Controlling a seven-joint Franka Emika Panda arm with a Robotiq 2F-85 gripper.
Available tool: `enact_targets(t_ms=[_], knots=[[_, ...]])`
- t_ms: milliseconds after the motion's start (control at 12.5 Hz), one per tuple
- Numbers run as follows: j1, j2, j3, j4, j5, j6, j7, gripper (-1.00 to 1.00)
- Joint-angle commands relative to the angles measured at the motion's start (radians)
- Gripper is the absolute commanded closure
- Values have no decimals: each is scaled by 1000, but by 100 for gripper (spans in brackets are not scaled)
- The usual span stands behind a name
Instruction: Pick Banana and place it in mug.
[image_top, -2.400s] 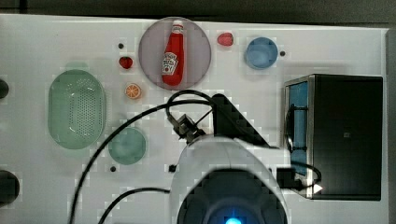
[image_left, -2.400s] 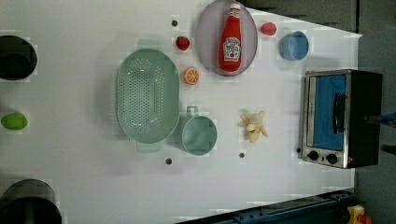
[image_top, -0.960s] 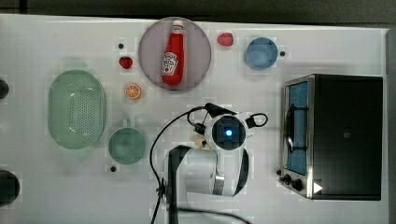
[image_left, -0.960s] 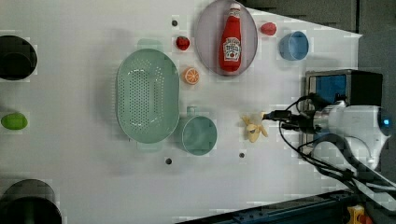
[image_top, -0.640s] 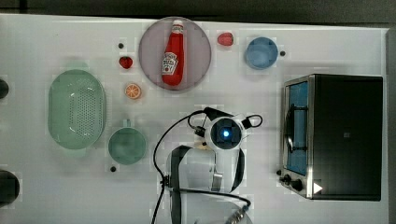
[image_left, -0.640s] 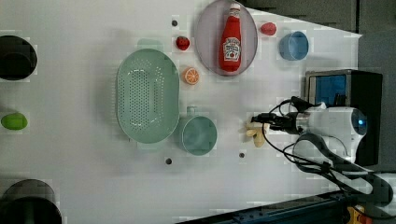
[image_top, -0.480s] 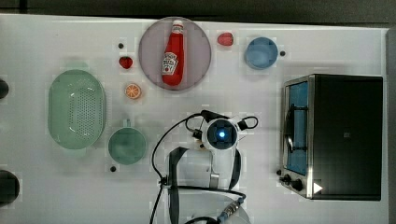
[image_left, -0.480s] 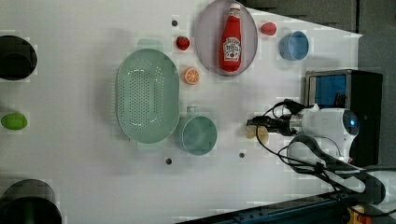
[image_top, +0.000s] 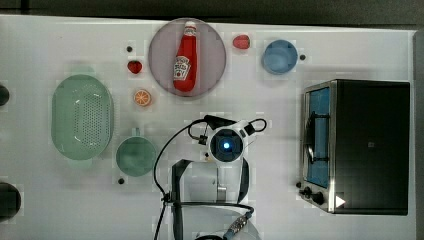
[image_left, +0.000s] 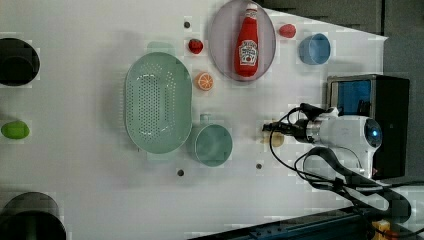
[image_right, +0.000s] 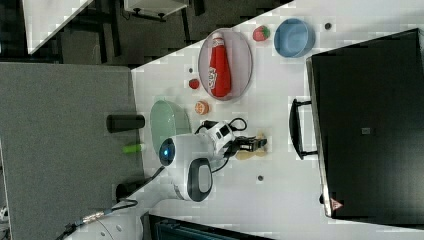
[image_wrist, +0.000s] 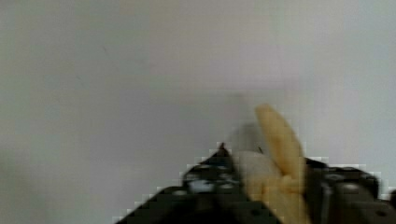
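We list a white bench (image_top: 60, 45) bearing: mug (image_top: 136, 156), basket (image_top: 82, 117), plate (image_top: 187, 56), orange slice (image_top: 142, 97), blue cup (image_top: 279, 56), toaster oven (image_top: 367, 145), Banana (image_left: 274, 138).

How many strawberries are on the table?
2. One strawberry lies left of the plate in the top view, another strawberry between that plate and the blue cup. The arm might hide more.
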Motion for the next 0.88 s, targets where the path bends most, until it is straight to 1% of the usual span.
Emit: enact_targets(t_ms=[80,240,320,640,880], knots=[[-7,-48,-12,4,23,-10,-26,45],[-8,-116,-15,3,23,-43,-26,46],[-8,-162,-17,3,23,-90,-26,45],[-7,-396,-22,31,24,-358,-26,46],[-5,-552,-14,89,24,-608,-19,45]])
